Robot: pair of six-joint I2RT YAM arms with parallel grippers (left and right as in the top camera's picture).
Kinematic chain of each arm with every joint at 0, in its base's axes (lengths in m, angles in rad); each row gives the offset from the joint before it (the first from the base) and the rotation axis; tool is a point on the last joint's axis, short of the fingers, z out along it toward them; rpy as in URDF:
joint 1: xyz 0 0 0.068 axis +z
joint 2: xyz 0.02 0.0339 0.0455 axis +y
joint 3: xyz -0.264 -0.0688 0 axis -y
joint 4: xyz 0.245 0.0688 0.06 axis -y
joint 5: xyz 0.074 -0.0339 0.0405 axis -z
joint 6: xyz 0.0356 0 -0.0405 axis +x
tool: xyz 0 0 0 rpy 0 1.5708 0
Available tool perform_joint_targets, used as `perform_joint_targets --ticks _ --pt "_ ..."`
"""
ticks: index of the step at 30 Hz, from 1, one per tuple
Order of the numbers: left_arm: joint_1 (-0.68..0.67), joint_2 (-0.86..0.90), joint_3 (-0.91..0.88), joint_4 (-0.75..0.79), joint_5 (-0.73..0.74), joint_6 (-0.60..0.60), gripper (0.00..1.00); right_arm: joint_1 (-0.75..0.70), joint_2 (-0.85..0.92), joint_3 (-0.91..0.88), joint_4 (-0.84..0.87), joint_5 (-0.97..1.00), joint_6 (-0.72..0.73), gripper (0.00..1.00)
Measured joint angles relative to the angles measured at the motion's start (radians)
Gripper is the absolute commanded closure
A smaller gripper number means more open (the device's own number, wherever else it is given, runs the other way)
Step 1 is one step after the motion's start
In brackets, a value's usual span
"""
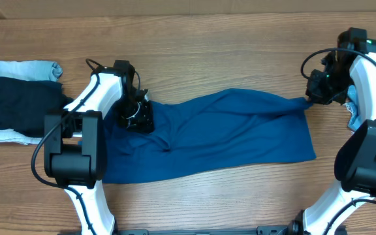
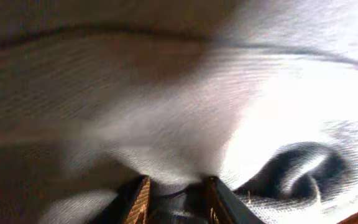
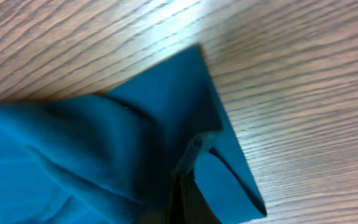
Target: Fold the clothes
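Observation:
The royal-blue polo shirt (image 1: 220, 134) lies stretched across the middle of the wooden table, folded lengthwise. My left gripper (image 1: 136, 116) presses into its left end and is opening on the fabric (image 2: 166, 124), which fills the left wrist view, washed out and blurred. My right gripper (image 1: 313, 96) is shut on the shirt's upper right corner (image 3: 185, 106), pulled taut into a point. In the right wrist view the fingers (image 3: 188, 165) pinch the folded blue edge above the table.
A near-black folded garment (image 1: 12, 98) lies at the left edge with a light-blue denim piece (image 1: 25, 68) behind it and a pale cloth (image 1: 5, 136) beneath. Another light-blue item (image 1: 354, 108) sits at the far right by the right arm.

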Motion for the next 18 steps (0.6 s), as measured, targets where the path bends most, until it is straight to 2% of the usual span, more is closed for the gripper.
perform_joint_targets --ticks 4,8,12,17,18 --pt "-0.023 -0.004 0.029 0.056 -0.031 0.027 0.51 0.031 0.0 0.0 0.014 0.0 0.001 0.94" --pt "0.006 -0.079 0.105 0.03 -0.159 0.038 0.52 0.031 0.0 0.0 0.02 0.0 0.004 0.94" --pt "0.063 -0.115 0.132 0.004 -0.2 0.051 0.6 0.031 0.0 0.0 0.022 0.0 0.004 0.94" --pt "0.029 -0.114 0.037 0.038 -0.188 0.092 0.63 0.03 0.0 -0.001 0.042 0.018 0.007 0.94" --pt "0.014 -0.114 -0.01 0.094 -0.194 0.098 0.65 0.03 0.0 -0.001 0.05 0.026 0.007 0.94"
